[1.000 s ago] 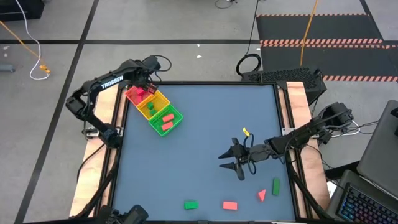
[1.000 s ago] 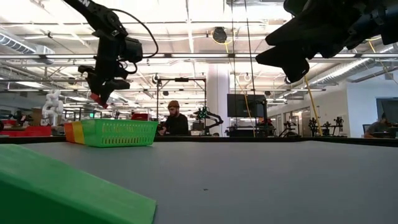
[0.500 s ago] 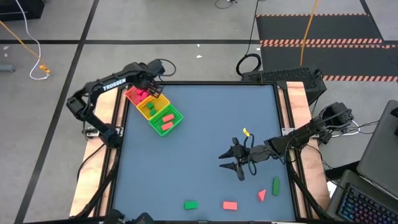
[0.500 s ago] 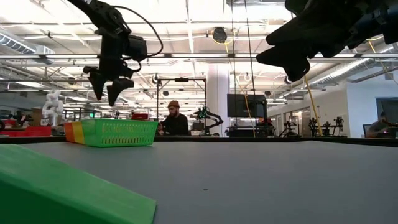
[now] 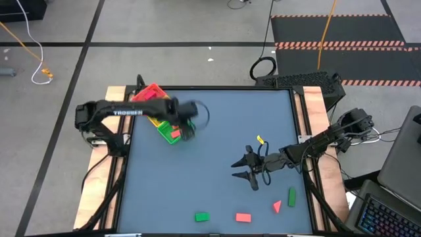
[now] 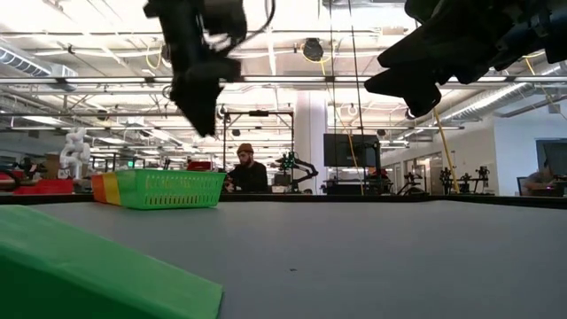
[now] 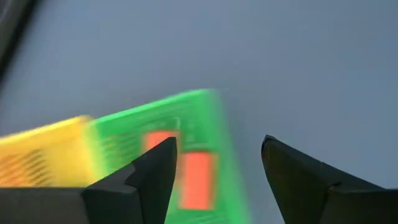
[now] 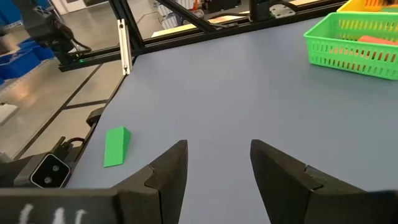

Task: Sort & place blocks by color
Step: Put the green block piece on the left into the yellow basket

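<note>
Left gripper [image 7: 214,165] — jaws apart, empty — hangs over the tray [image 7: 211,118]; right gripper [image 8: 217,165], jaws parted, faces empty table.

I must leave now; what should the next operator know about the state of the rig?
Left hand: open, empty, above the green end of the three-compartment plastic tray.
Right hand: open, empty, hovering over mid-table.
Done: some blocks lie in the tray; two pink-red blocks sit in the green compartment.
Left: four loose blocks on the near table: green brick, pink-red brick, pink-red wedge, green brick.
</note>
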`<action>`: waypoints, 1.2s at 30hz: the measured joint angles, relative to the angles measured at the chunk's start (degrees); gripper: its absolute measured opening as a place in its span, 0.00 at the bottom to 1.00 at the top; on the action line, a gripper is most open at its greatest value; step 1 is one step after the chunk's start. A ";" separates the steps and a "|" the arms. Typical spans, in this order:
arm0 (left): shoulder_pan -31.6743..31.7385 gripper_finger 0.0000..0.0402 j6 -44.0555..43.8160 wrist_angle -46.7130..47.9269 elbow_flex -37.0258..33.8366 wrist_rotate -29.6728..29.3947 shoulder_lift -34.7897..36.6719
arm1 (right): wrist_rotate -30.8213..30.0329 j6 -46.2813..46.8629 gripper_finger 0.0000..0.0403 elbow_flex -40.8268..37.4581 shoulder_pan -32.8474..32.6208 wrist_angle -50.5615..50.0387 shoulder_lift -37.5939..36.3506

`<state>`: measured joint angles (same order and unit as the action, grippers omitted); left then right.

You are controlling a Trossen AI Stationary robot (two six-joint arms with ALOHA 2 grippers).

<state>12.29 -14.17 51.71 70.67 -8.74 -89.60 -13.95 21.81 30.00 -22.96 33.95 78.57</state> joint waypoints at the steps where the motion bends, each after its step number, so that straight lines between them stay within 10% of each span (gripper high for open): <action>1: -3.09 0.57 -0.50 -1.08 0.00 0.16 0.00 | 0.03 0.02 0.42 0.00 0.00 0.00 0.00; 17: -42.70 0.56 -21.91 -14.51 0.00 -9.24 -1.10 | 0.06 3.15 0.42 0.00 -0.02 0.04 0.00; 36: -54.44 0.56 -30.04 -34.97 0.00 -10.79 -18.63 | -2.85 4.12 0.42 0.00 -1.92 0.05 0.21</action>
<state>-42.15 -44.21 16.74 70.67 -19.53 -108.23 -16.80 25.93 30.00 -24.88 34.01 78.78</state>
